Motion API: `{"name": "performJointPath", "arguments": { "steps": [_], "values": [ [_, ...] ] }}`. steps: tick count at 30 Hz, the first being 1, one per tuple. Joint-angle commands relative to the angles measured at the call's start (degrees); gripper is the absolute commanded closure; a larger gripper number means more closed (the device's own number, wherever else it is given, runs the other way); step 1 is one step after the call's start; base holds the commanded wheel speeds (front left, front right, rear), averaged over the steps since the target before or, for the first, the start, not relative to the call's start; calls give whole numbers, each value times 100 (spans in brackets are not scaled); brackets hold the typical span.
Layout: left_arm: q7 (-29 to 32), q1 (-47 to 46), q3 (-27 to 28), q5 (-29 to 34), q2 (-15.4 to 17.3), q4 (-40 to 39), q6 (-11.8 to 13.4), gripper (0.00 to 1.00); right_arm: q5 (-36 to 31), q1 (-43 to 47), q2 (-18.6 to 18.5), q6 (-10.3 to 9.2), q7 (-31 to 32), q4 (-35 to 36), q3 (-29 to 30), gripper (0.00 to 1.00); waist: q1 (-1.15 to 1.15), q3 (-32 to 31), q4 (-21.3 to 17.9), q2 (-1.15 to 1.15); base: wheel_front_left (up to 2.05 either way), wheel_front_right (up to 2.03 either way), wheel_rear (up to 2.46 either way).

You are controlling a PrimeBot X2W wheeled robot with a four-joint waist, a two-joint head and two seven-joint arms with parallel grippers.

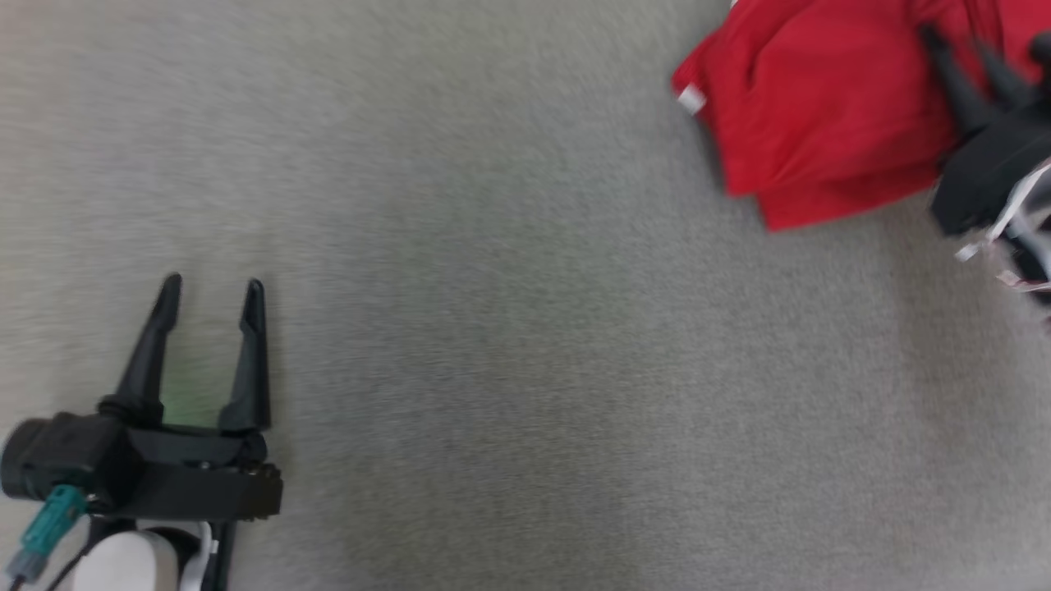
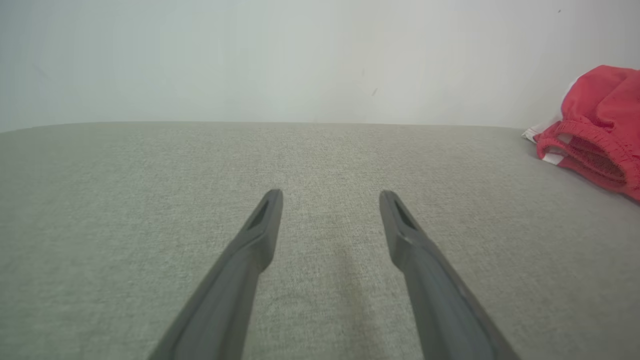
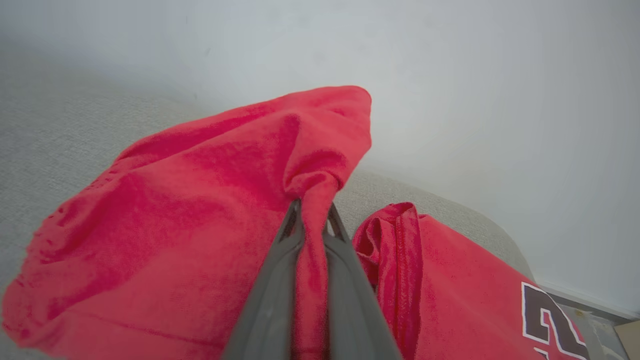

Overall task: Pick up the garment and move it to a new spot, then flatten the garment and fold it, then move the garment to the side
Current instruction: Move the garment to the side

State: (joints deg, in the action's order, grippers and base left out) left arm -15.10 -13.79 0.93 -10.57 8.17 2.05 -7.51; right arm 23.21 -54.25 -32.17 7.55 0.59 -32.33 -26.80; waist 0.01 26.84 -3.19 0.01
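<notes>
The garment [image 1: 813, 107] is red and crumpled, lying at the top right of the grey cloth surface in the head view. My right gripper [image 1: 965, 49] reaches into it from the right, blurred. In the right wrist view its two fingers are shut on a bunched fold of the garment [image 3: 312, 200], which rises above the tips; a dark number print with white edging shows at the lower right. My left gripper [image 1: 212, 287] stands open at the lower left, far from the cloth, nothing between its fingers. The left wrist view catches the garment [image 2: 595, 135] at its right edge.
A grey woven surface [image 1: 493, 328] spreads under both arms. A pale wall [image 2: 300, 60] rises behind its far edge. White tags and cables hang by the right wrist [image 1: 1010, 222].
</notes>
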Motion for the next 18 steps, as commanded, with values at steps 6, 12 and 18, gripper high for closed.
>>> {"name": "performJointPath", "arguments": {
  "steps": [6, 12, 18],
  "values": [
    [-1, -85, 34, 50, 293, -364, 9, 0, 47, -273, -470, -14, 236, 477, 227, 100, -1, 1045, -996, -1, 0, 0, 0],
    [1, 27, 0, 112, 486, -730, 8, 0, 80, -390, -811, -14, 494, 660, 486, 100, -1, 1231, -1255, -1, 0, 0, 0],
    [86, 165, -107, 129, 578, -1141, 7, 0, 78, -569, -1167, -15, 719, 520, 531, 100, -1, 1332, -1376, -1, 0, 0, 0]
  ]
}}
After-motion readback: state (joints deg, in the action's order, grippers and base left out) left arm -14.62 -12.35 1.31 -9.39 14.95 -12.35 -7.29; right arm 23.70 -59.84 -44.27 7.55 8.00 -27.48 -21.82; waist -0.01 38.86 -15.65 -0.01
